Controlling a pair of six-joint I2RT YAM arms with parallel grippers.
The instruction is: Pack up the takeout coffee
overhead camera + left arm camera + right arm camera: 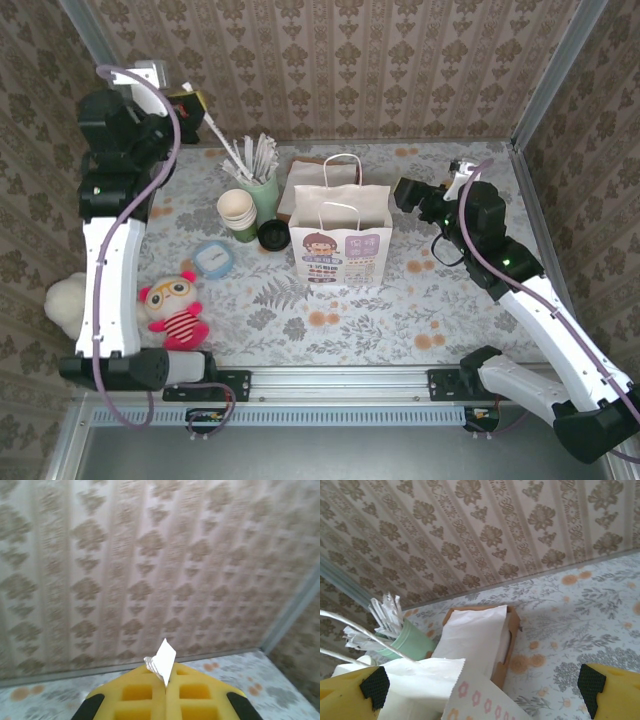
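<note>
Two grippers stand in opposite states. The left gripper (pixel 198 103), raised high at about ten o'clock from the paper bag (pixel 335 258), is clamped tight on a white-wrapped straw (pixel 164 662). In the left wrist view the straw's paper end pokes up between the yellow fingers (pixel 140 695). The right gripper (pixel 405 192) hangs with its jaws spread wide and nothing between them, at three o'clock of the bag, just beside its upper edge.

Black lids lie on the table (pixel 450 310) at nine o'clock of the bag, close to its side wall. The stack of lidless cups (pixel 237 212) and the green cup of straws (pixel 262 188) stand just beyond them. The coffee is most likely in the bag already.

The step in hand looks like dropping the straw into the bag. To do it well, the left arm should carry the straw over the open mouth, clear of the handles (pixel 341 208). It should let go only once the lower tip is inside. The right gripper could steady the rim at three o'clock. The coffee then wants to be kept upright. Too hard a squeeze might pop the lid.
</note>
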